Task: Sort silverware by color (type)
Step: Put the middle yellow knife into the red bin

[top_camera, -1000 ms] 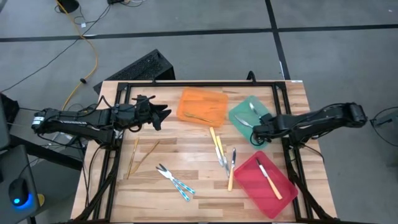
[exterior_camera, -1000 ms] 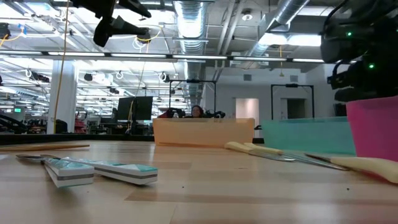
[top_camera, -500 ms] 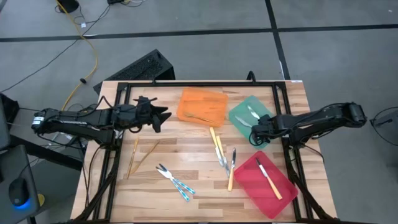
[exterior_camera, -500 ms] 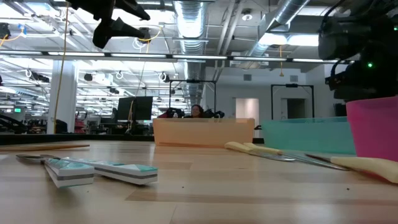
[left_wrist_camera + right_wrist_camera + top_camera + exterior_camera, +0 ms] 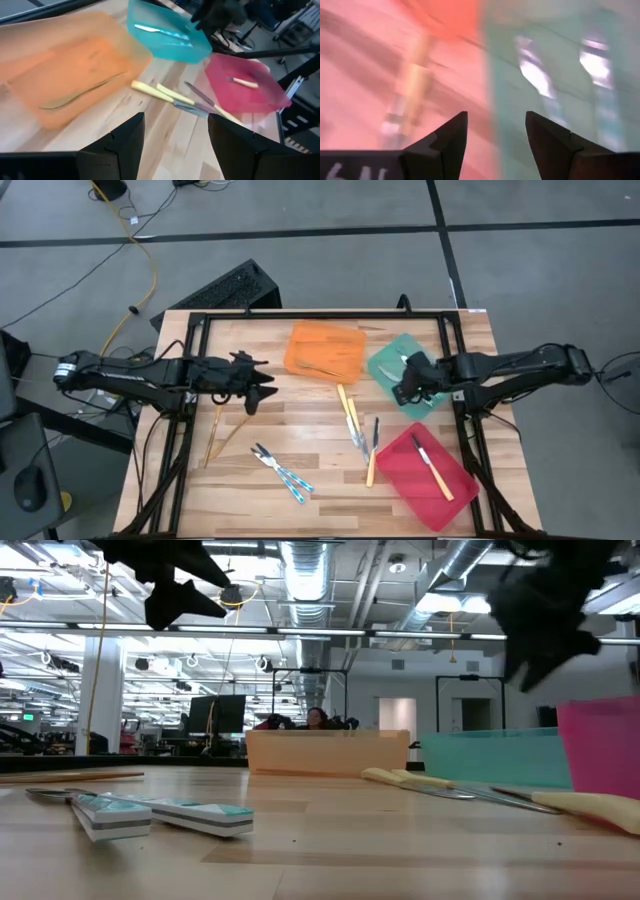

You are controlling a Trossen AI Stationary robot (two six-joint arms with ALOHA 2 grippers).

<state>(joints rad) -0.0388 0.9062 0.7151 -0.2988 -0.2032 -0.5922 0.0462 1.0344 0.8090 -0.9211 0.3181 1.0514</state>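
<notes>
The right gripper (image 5: pixel 402 392) is hovering over the green tray (image 5: pixel 385 363), fingers apart and empty, two blue utensils (image 5: pixel 408 362) lying just beyond its tips. The left gripper (image 5: pixel 262 383), fingers apart, is hanging above gold utensils (image 5: pixel 218 430).

Blue-handled utensils between gold pair (image 5: pixel 222 432), yellow-handled cluster (image 5: pixel 355 425).

Two dark fingers (image 5: pixel 440 145) of the right gripper (image 5: pixel 495 135) stand apart with nothing between them. Beyond them lies a green tray (image 5: pixel 560 75) with two pale, shiny utensil heads (image 5: pixel 535 72) in it, too blurred to name. Beside it is wooden tabletop (image 5: pixel 365 65) with a yellowish handle (image 5: pixel 412 75) lying on it.
</notes>
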